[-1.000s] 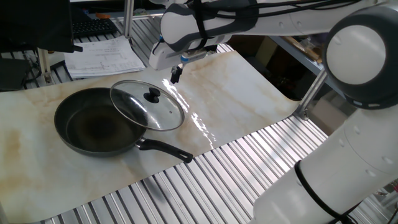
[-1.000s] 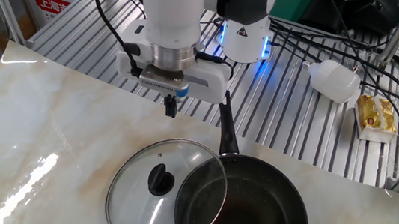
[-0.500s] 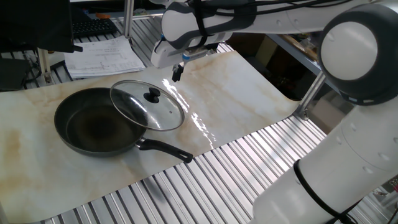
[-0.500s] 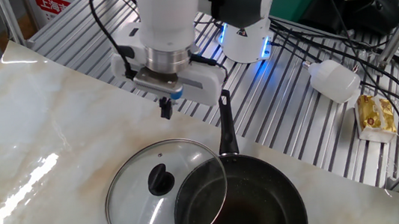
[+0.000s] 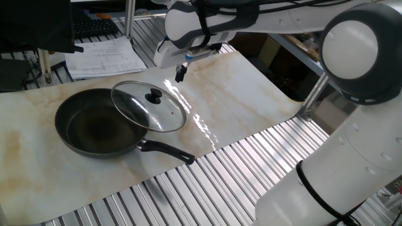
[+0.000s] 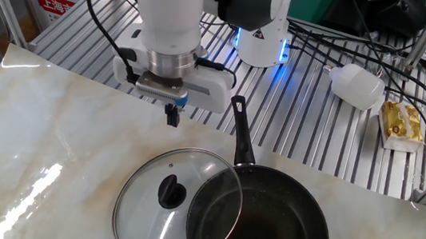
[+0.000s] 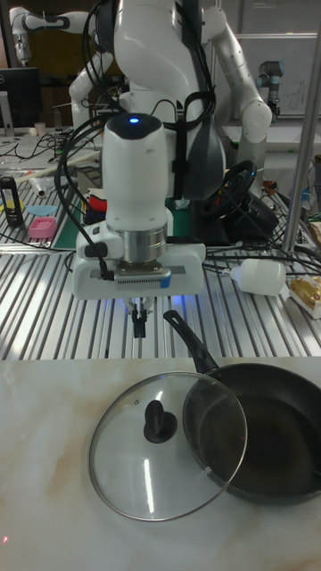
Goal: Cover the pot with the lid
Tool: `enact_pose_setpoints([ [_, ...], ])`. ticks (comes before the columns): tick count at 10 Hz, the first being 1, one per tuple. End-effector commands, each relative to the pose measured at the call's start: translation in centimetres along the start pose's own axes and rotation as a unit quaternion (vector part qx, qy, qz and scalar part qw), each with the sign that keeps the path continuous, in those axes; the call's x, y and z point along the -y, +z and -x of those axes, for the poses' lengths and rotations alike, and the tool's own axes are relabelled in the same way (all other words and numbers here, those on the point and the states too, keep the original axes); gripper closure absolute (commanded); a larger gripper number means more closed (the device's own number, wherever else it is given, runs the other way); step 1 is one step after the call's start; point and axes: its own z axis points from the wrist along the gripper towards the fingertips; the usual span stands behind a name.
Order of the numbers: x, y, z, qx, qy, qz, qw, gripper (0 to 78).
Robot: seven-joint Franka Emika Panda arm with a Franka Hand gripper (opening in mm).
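Lid (image 6: 176, 206) leans half on the pot (image 6: 256, 219), its right edge propped on the pan rim and the rest on the marble table (image 6: 31, 148), so the pot is only partly covered. Glass with a metal rim looks stiff, fairly heavy, slippery and breakable; the black knob (image 6: 171, 193) at its centre is the 1 sensible hold. Gripper (image 6: 171, 114) hangs above the table at about 12 o'clock from the knob, fingers pressed together, holding nothing.
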Motion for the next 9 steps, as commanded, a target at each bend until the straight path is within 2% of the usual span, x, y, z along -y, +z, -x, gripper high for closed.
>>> enact_pose_setpoints([
  [1,0.06,-0.10,0.05,0.001,0.015,0.000,0.9999,77.6],
  [4,0.11,-0.17,0.14,0.001,0.012,0.001,0.9999,77.6],
  [6,0.11,-0.17,0.14,0.002,0.008,0.011,0.9999,77.6],
  [7,0.11,-0.17,0.14,-0.005,0.015,0.014,0.9998,77.6],
  [9,0.11,-0.17,0.14,-0.027,0.036,0.011,0.9989,77.6],
])
